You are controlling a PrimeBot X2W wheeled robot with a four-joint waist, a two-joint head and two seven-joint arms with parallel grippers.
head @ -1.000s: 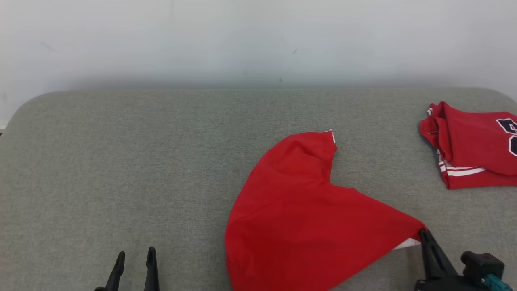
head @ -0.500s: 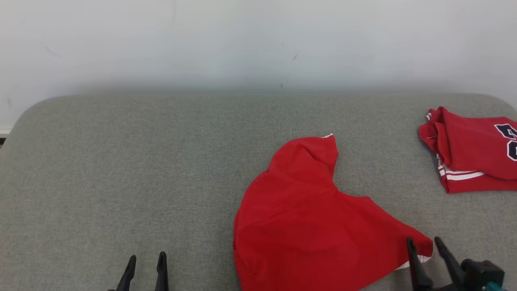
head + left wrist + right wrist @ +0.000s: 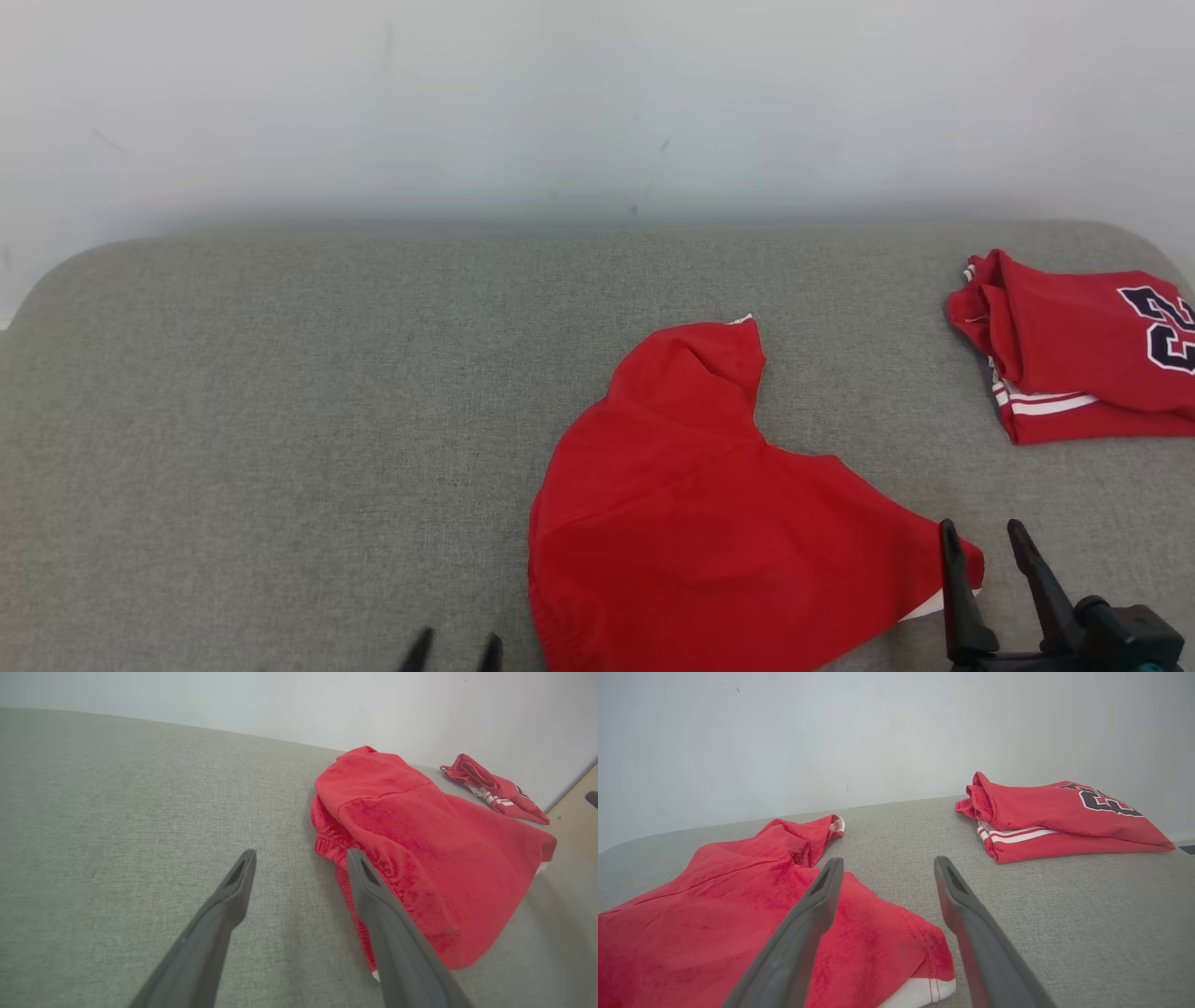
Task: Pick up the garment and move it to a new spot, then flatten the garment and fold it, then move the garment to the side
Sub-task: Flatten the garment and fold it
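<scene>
Right gripper (image 3: 982, 532) has released the garment (image 3: 691, 504) corner it pinched a second ago; its fingers now stand wide astride that corner. Relocation judged complete, flattening outstanding. Garment lies rumpled, right of centre on the grey surface (image 3: 280, 420), white lining showing. Left gripper (image 3: 457, 646) wide, empty, beside it.

Big dark blue marks with white edges (image 3: 1162, 329) are sitting on top of the folded red shirt with white stripes (image 3: 1064, 373). That shirt is lying well to the right of the spread-out red cloth garment (image 3: 691, 504). The marks are looking like numbers, maybe a 2. The edge of the head view is cutting them off, so I am not reading them for sure.
</scene>
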